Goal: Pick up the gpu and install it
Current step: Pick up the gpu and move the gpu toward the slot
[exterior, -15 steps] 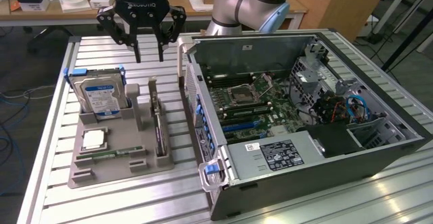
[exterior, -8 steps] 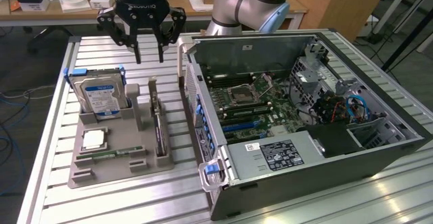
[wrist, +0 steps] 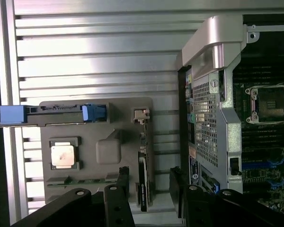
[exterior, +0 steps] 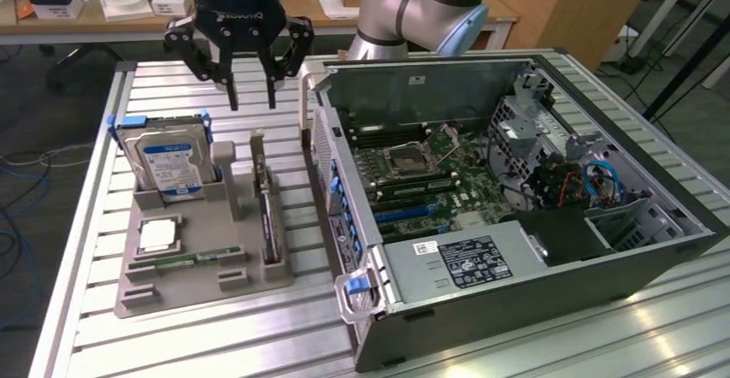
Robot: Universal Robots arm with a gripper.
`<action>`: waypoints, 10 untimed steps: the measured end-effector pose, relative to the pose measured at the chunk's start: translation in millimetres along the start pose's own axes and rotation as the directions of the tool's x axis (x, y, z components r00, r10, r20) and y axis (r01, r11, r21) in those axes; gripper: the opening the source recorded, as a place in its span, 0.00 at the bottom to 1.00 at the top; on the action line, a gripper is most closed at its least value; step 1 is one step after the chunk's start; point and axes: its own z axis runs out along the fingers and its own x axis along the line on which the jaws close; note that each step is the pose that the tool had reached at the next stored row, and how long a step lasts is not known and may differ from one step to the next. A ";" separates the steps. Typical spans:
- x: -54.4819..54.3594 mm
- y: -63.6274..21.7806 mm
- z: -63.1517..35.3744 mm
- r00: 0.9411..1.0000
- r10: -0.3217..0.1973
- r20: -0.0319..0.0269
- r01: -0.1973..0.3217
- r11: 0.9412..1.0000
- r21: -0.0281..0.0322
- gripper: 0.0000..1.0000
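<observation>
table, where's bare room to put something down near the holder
Free: the table strip at the exterior view's bottom, before the holder and case; also the patch beyond the holder, by the open gripper. Crowded: the narrow gap between holder and case, and the holder itself, packed with drive, gpu and chip.

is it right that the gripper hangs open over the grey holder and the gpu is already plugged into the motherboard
No: the exterior view shows the gpu standing on edge in the grey holder, not plugged into the motherboard. The gripper does hang open over the holder.
</observation>
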 end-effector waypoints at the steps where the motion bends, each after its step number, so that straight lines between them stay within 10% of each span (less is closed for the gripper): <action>1: 0.0 0.0 0.6 1.000 0.000 0.000 0.000 1.000 0.000 0.47; 10: 0.1 -0.3 5.7 1.000 0.000 0.000 0.000 1.000 0.000 0.47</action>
